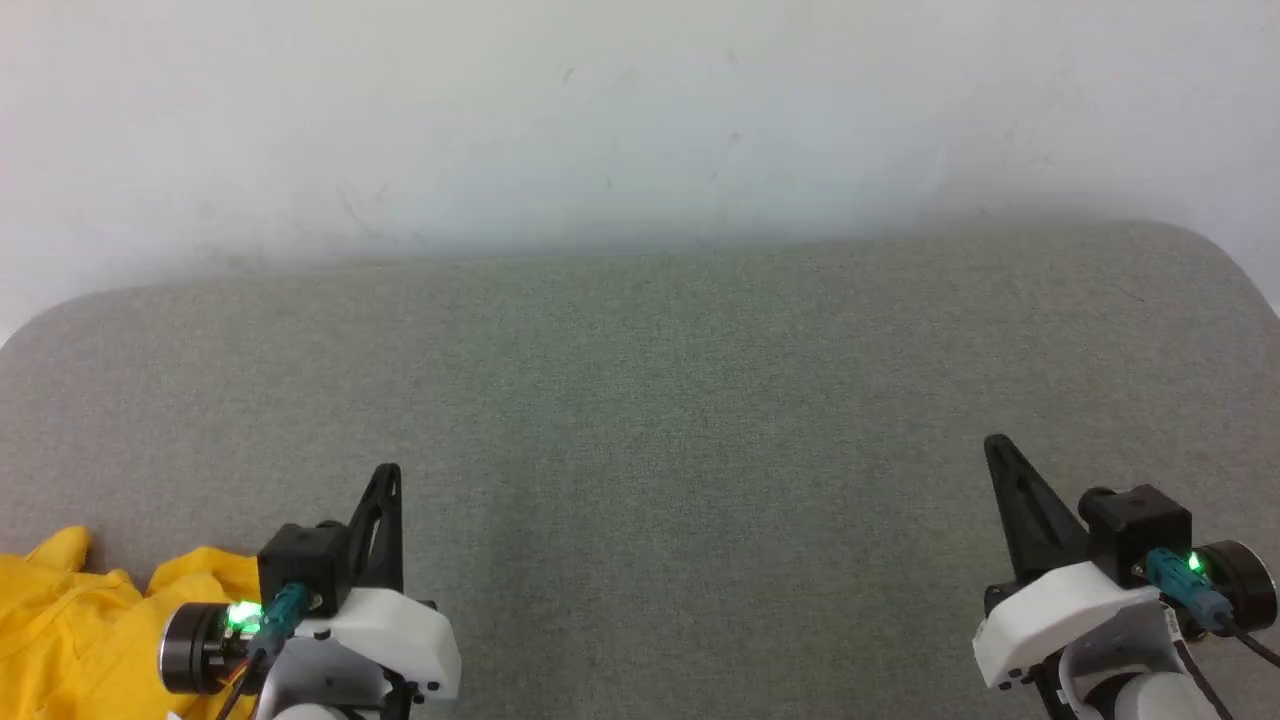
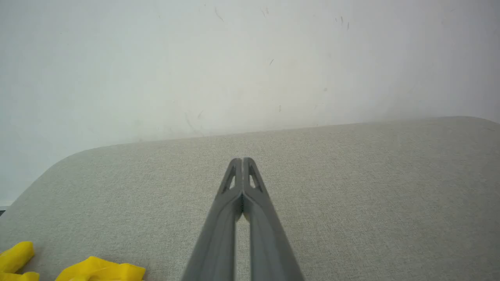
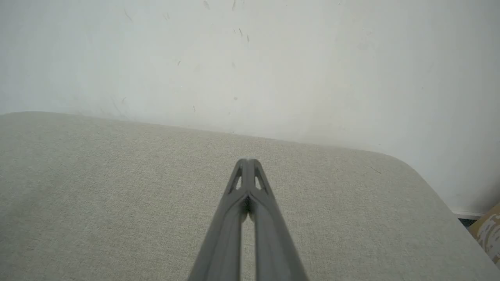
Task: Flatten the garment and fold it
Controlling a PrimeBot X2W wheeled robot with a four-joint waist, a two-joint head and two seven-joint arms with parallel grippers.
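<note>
The yellow garment (image 1: 75, 625) lies crumpled at the lower left corner of the head view, partly cut off by the frame; no print shows. Its yellow folds (image 2: 99, 270) also peek in at the bottom left of the left wrist view. My left gripper (image 1: 390, 475) hovers just right of the garment, shut and holding nothing, its tips (image 2: 242, 160) pressed together over bare cloth. My right gripper (image 1: 995, 445) is far across the surface at the lower right, also shut and empty, tips (image 3: 247, 160) together.
A grey fabric-covered table (image 1: 660, 400) with rounded corners spreads in front of me, ending at a white wall (image 1: 640, 110). Its right edge (image 3: 437, 195) drops off near a cardboard piece (image 3: 488, 232) on the floor.
</note>
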